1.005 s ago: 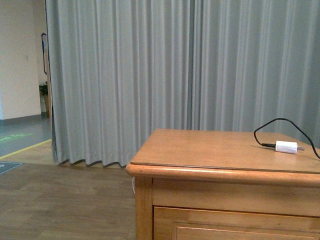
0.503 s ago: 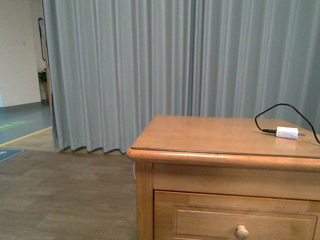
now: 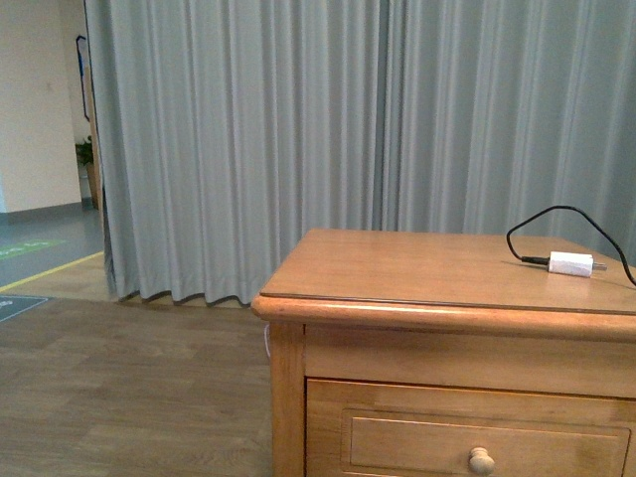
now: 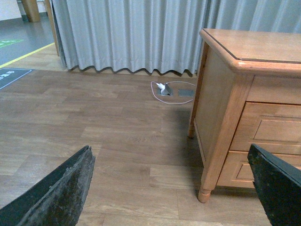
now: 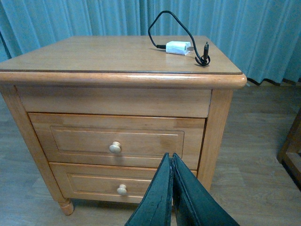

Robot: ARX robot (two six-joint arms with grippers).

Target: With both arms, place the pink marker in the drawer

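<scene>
the left gripper [image 4: 174, 188] shows only in its own wrist view: its two black fingers [image 4: 61, 193] stand far apart with nothing between them, over a brown plank floor [image 4: 94, 122]. past them a grey curtain [image 4: 141, 33] hangs to the floor, and a thin pale cable loop [image 4: 171, 89] lies on the floor just beside a small plate in front of the curtain. the wooden cabinet [image 4: 221, 108] stands to one side of that view, on short turned feet.

in the front view neither arm shows. the cabinet [image 3: 288, 388] fills the lower right, its top [image 3: 397, 268] mostly bare. a white charger plug [image 3: 570, 263] lies near the far right edge of the top, with a black cable [image 3: 556, 214] looping up behind it. under the top edge the upper drawer [image 3: 417, 437] is shut, with one round wooden knob [image 3: 481, 460] at its middle.

the right gripper [image 5: 171, 188] has its dark fingers [image 5: 162, 193] pressed together, holding nothing, in front of the cabinet's two drawer fronts. the upper drawer [image 5: 117, 141] and the lower drawer [image 5: 94, 186] are both closed, each with a round knob [image 5: 114, 148].

the pink marker is not visible in any view, so its place cannot be told. no brand, label or readable writing shows anywhere.
</scene>
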